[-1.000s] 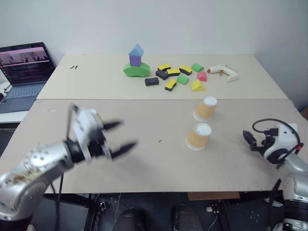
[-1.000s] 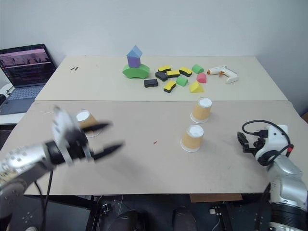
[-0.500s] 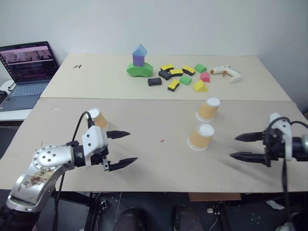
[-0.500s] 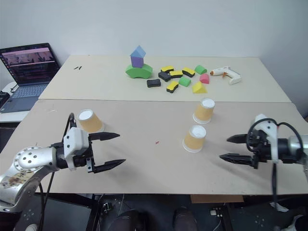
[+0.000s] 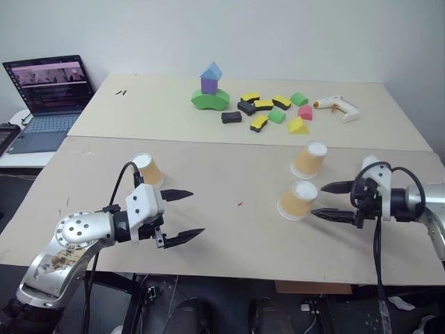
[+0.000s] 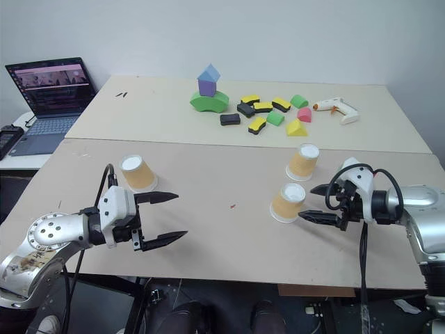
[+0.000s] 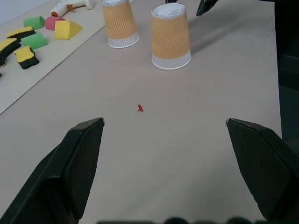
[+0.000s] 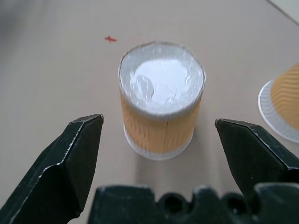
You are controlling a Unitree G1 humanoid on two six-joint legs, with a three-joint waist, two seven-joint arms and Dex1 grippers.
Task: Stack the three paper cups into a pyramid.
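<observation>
Three tan paper cups stand upside down on the near table. One cup point(image 5: 148, 169) is at the left, just behind my left gripper point(image 5: 198, 212), which is open and empty. The near right cup point(image 5: 297, 200) also appears as cup point(image 8: 161, 98) in the right wrist view. My right gripper point(image 5: 316, 200) is open just right of it, a fingertip off each side, not touching. The far right cup point(image 5: 309, 159) stands just behind it, the two apart. The left wrist view looks across the table at both right cups point(image 7: 171, 36).
On the far table are a green-purple-blue block tower point(image 5: 211, 90), several loose foam blocks point(image 5: 268, 113) and a glue gun point(image 5: 337, 106). A laptop point(image 5: 49, 97) sits at the far left. A small red mark point(image 5: 240, 204) lies mid-table.
My right gripper swung in from the table's right edge, turned toward the near right cup and now flanks it. The left gripper rolled slightly in place. The camera view shifted.
</observation>
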